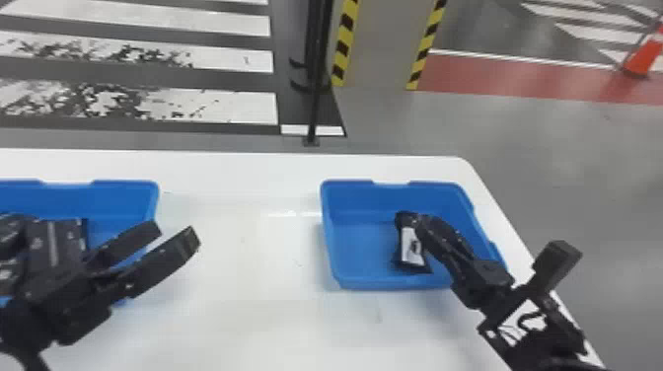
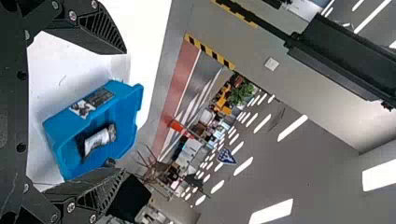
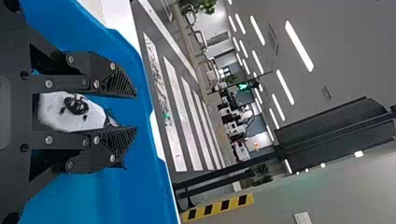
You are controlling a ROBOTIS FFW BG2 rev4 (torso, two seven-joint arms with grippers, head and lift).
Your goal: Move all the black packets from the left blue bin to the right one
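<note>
Table (image 1: 246, 315): white, far right corner rounded.
Left blue bin (image 1: 123, 197): on top, partly hidden, probably sitting flat.
Right blue bin (image 1: 352, 197): upright, near right edge.

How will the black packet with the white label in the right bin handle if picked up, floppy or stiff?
The packet is probably more floppy than stiff, since its dark end looks crumpled. I doubt it would roll much, as its near end flares out wide. It may be fairly light, being small beside the bin.

Black arms (image 1: 29, 320), round silver screws (image 2: 72, 15), tapering fingers (image 2: 100, 28) with fine ridges.
</note>
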